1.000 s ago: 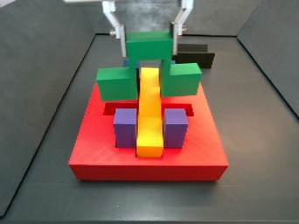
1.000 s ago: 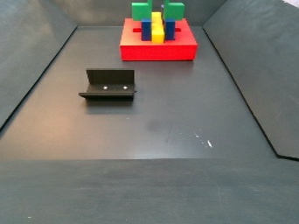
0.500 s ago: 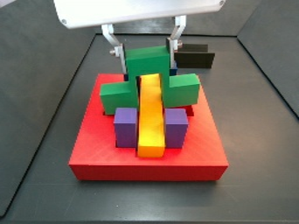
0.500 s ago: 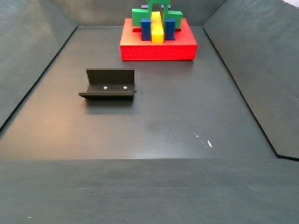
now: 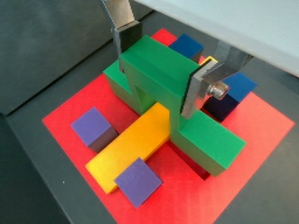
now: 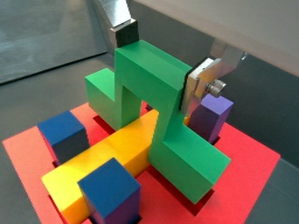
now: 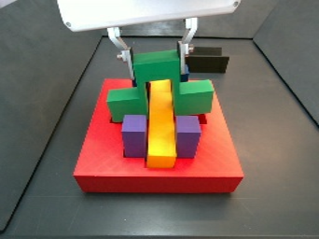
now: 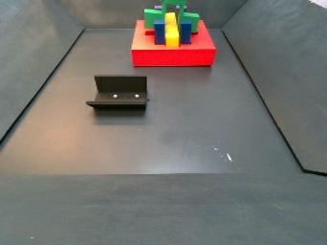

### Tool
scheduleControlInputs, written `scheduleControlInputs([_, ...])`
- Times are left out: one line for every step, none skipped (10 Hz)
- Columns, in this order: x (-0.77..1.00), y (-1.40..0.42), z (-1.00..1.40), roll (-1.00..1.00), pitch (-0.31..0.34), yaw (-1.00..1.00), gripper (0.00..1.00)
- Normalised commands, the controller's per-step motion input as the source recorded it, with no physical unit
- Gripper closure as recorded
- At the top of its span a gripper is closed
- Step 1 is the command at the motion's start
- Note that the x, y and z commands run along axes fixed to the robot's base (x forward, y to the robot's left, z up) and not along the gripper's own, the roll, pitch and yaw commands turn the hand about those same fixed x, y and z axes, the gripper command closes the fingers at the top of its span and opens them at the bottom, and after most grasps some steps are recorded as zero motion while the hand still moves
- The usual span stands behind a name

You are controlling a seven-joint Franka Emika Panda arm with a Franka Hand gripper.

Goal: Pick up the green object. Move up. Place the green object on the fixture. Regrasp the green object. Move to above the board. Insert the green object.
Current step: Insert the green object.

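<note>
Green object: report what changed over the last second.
The gripper carried the green object down onto the board; it now straddles the yellow bar, with little change in the last half second. The fingers remain closed on it. The purple blocks and the fixture stayed put.

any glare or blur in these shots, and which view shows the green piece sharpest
Both wrist views show the green object sharply, gripped by the hand over the board. A side view blows the hand's body out to flat white above the green object. In the far side view the green object is small, and a faint glint marks the floor past the fixture.
</note>
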Motion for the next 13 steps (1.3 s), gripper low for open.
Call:
scheduleControlInputs([0.04,0.0,0.0,0.05,0.011,-0.31,1.0])
scheduleControlInputs([0.0,0.0,0.0,0.03,0.0,-0.2,1.0])
scheduleControlInputs([0.0,0.0,-0.07,0.04,0.0,-0.12,1.0])
scheduleControlInputs([0.0,0.0,-0.21,0.09,0.0,-0.04,1.0])
scheduleControlInputs([0.0,0.0,-0.29,0.1,0.0,0.0,1.0])
scheduleControlInputs([0.0,0.0,-0.29,0.05,0.0,0.0,1.0])
scheduleControlInputs([0.0,0.0,-0.25,0.04,0.0,0.0,1.0])
scheduleControlInputs([0.01,-0.06,-0.21,0.12,0.0,0.0,1.0])
scheduleControlInputs([0.05,-0.07,-0.22,0.14,0.0,-0.01,1.0])
scheduleControlInputs([0.08,0.0,-0.29,0.16,0.0,0.0,1.0])
scheduleControlInputs([0.04,0.0,-0.32,0.2,0.0,0.0,1.0])
scheduleControlInputs([0.2,-0.02,-0.33,0.34,0.04,0.0,1.0])
scheduleControlInputs([0.41,0.0,-0.44,0.29,0.02,0.01,1.0])
